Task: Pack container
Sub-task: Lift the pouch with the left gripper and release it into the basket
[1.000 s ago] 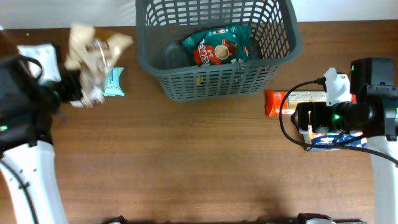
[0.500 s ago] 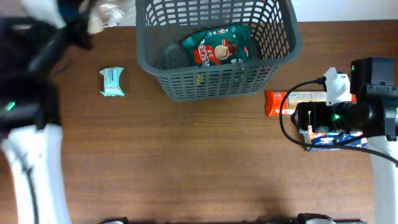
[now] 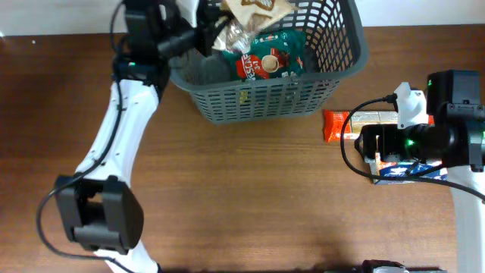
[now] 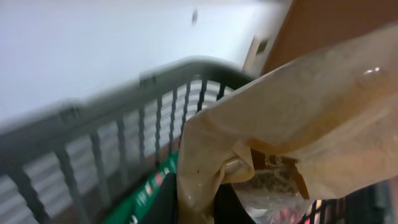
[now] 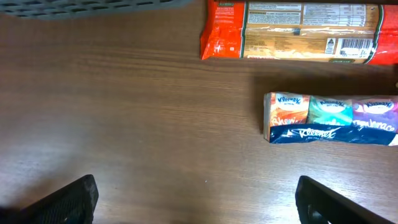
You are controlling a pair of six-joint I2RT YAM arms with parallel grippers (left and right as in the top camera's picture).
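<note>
The left gripper (image 3: 214, 35) reaches over the left rim of the dark grey lattice container (image 3: 258, 102) on the wooden table (image 3: 227, 189). It pinches a crinkly tan packet (image 3: 254, 11) above a green-and-red coffee packet (image 3: 267, 59) lying inside. The container looks stiff, light and easily nudged, so its thick rim seems the surest hold. Just right of the container lie an orange packet (image 5: 286, 31) and a tissue pack (image 5: 329, 118), the right gripper (image 5: 196, 202) near them, fingers spread wide and empty.

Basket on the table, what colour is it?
The basket is dark grey, with lattice-slotted sides; the overhead view shows it best.
</note>
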